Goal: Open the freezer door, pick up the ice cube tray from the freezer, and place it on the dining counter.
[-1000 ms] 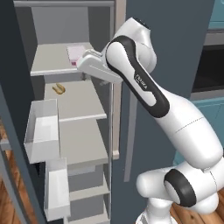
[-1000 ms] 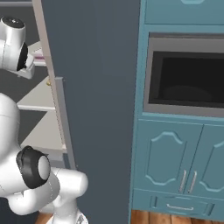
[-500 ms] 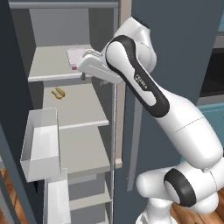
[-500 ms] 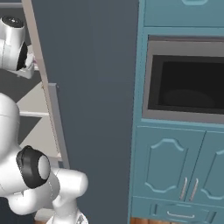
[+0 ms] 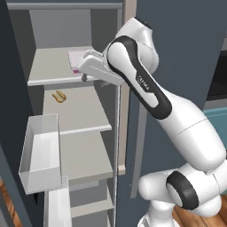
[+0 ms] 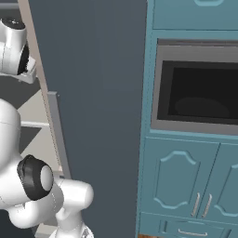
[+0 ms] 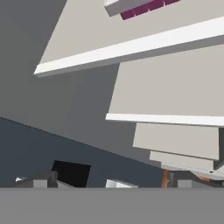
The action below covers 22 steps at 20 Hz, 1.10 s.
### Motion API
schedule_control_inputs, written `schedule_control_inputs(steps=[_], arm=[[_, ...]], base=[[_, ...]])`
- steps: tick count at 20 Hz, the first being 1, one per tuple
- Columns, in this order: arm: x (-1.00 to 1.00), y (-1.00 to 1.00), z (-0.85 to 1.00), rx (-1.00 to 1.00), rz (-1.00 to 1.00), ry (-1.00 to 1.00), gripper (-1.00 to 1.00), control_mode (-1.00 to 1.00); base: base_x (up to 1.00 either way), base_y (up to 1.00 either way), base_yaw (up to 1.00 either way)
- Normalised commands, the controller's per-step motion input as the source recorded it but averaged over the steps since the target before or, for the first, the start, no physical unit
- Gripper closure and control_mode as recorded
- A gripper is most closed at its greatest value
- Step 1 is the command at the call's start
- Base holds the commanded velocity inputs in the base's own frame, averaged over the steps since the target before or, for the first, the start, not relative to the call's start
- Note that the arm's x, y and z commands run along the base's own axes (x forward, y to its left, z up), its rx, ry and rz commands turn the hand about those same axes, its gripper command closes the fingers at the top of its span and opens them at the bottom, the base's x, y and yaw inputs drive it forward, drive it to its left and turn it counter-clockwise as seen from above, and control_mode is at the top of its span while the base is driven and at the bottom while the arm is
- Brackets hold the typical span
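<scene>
The freezer (image 5: 80, 111) stands with its door (image 5: 8, 133) swung out to the left. On the top shelf lies the ice cube tray (image 5: 74, 58), flat and pale with a pink side; in the hand view the tray (image 7: 140, 5) sits at the upper edge. My gripper (image 5: 84, 73) hovers at that shelf's front edge, just right of and slightly below the tray, not touching it. In the hand view the gripper (image 7: 109, 183) is open, its tips far apart and nothing between them.
A small yellow-brown item (image 5: 59, 96) lies on the second shelf. Deep white bins (image 5: 40, 150) hang on the open door's inner side. The plain dark-grey door (image 6: 93, 93) with its grey handle (image 6: 53, 130) is to my right, then a black oven (image 6: 200, 93) in teal cabinets (image 6: 186, 186).
The whole picture has slid downward, so the camera moved. The hand has kept its place at the top shelf's front, close to the tray. The tray has not moved.
</scene>
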Motion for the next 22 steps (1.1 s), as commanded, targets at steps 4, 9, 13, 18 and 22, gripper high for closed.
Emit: schedule_control_inputs(steps=[4, 9, 13, 18, 22], arm=[[0.00, 0.00, 0.00, 0.00, 0.00, 0.00, -1.00, 1.00], [0.14, 0.18, 0.03, -0.27, 0.00, -0.19, -1.00, -1.00], [0.38, 0.12, 0.14, -0.52, 0.06, -0.21, -1.00, -1.00], [0.67, 0.00, 0.54, -0.36, 0.09, -0.06, -1.00, -1.00], [0.56, 0.04, 0.07, -0.35, 0.11, 0.00, -1.00, -1.00]], base=[[0.02, 0.15, 0.00], [0.00, 0.05, 0.00], [0.00, 0.00, 0.00], [0.00, 0.00, 0.00], [0.00, 0.00, 0.00]])
